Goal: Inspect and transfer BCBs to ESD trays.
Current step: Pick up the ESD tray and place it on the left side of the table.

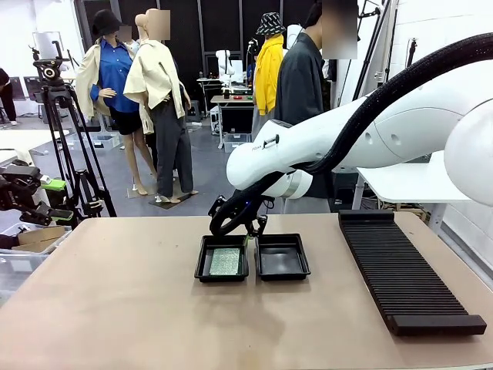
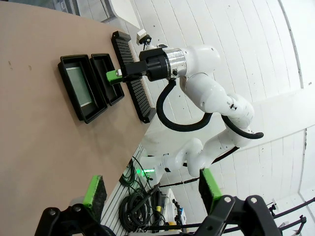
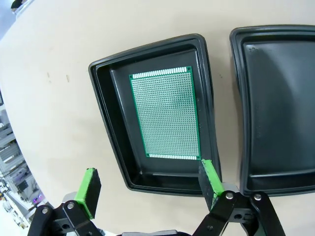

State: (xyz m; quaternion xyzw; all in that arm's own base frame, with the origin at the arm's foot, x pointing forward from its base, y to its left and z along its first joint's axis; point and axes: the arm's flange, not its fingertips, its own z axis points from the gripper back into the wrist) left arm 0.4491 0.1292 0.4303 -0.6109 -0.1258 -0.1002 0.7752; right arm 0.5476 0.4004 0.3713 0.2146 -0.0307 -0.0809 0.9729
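Note:
Two black ESD trays lie side by side at mid-table. The left tray [image 1: 202, 267] [image 3: 106, 125] holds one green BCB [image 1: 227, 260] [image 3: 169, 113] flat on its floor. The right tray [image 1: 282, 258] [image 3: 275, 108] has nothing in it. My right gripper [image 1: 252, 227] [image 3: 150, 183] hangs open at the left tray's far end, with only its right finger near the gap between the trays, and its fingers hold nothing. My left gripper [image 2: 152, 189] is open and empty, well away from the trays, off the table's side. From there both trays [image 2: 93, 113] and the right gripper's green pad [image 2: 114, 75] are in sight.
A long black ribbed rack [image 1: 404, 277] [image 2: 132, 78] lies along the table's right side. A person in a dark jacket [image 1: 302, 85] stands behind the far edge. A tripod [image 1: 69, 146] and boxes stand off the table at the left.

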